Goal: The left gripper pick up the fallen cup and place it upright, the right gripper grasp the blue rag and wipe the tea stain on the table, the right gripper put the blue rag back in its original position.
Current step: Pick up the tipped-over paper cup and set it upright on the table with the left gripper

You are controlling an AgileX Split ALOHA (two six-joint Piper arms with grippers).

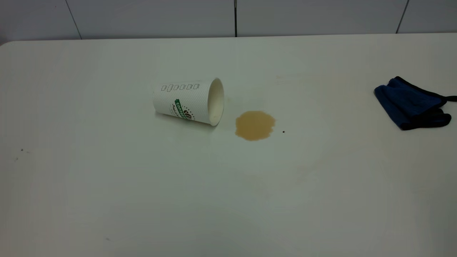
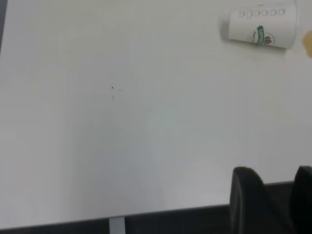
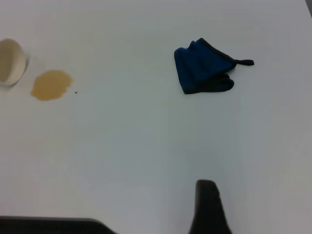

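The cup [image 1: 188,101] lies on its side on the table [image 1: 107,200], left of centre, its cream mouth turned toward the tea stain [image 1: 254,125]. That light-brown patch sits just right of the mouth, apart from it. The blue rag [image 1: 410,103] lies bunched at the far right. Neither gripper shows in the exterior view. In the left wrist view the left gripper [image 2: 275,183] hangs part open over the table's near edge, far from the cup [image 2: 263,27], with nothing between its fingers. In the right wrist view the right gripper [image 3: 208,207] is high over bare table, well short of the rag [image 3: 202,73] and the stain [image 3: 51,85].
A tiny black speck [image 1: 283,131] lies just right of the stain. A few faint dark specks [image 1: 22,150] mark the table's left side. A tiled wall [image 1: 228,18] runs behind the table's far edge.
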